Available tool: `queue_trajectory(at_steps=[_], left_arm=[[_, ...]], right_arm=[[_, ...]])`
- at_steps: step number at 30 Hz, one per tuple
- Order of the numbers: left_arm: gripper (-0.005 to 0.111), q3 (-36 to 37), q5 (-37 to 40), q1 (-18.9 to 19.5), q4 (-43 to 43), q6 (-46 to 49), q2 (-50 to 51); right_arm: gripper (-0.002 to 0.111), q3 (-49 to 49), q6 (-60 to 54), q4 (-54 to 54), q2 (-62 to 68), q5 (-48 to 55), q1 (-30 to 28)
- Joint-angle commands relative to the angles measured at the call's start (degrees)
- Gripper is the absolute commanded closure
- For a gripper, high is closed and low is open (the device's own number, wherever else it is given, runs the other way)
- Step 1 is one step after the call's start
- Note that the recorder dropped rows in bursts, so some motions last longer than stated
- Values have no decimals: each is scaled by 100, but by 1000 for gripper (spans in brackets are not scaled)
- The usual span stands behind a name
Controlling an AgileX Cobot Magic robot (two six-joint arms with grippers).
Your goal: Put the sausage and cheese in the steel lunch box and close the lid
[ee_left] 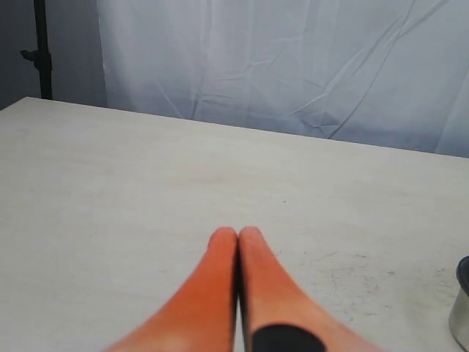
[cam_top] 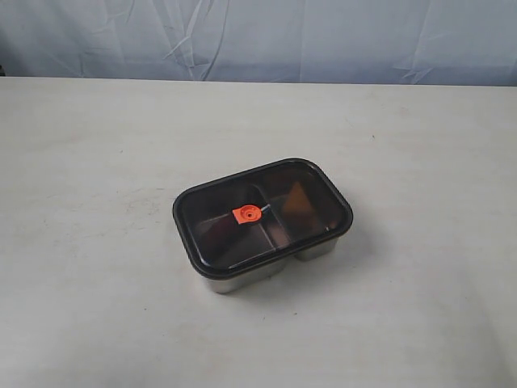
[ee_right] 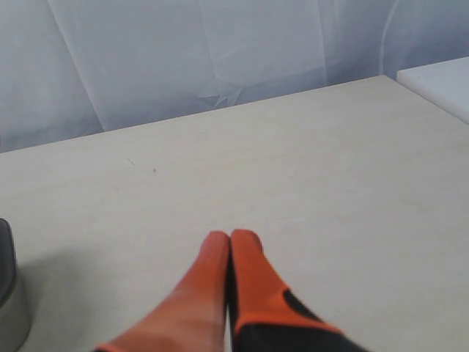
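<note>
My left hand (ee_left: pixel 238 233) pinched closed on nothing above the pale bench (cam_top: pixel 97 307), shiny rectangular steel lunch box (cam_top: pixel 236 283) mid-bench, dark tinted black-rimmed lid (cam_top: pixel 216 206) seated on it, yellow-orange cheese wedge (cam_top: pixel 299 198) showing through over the right compartment, my right hand (ee_right: pixel 230 236) likewise pinched, empty

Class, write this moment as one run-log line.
lid: on steel lunch box | cheese: inside, under lid | left gripper: shut, empty | right gripper: shut, empty

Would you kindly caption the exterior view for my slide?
Dark tinted lid with orange valve covers shiny rectangular steel lunch box on pale table.
</note>
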Motion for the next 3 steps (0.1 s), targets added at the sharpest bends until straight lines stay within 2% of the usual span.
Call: queue_trajectory(at_steps=[1,3], left_arm=[[107,30,-64,7,8,0,-33],[107,30,-64,7,8,0,-33]], right_arm=[[109,29,0,-2,-39,-54,-28],[109,29,0,-2,-39,-54,-28]])
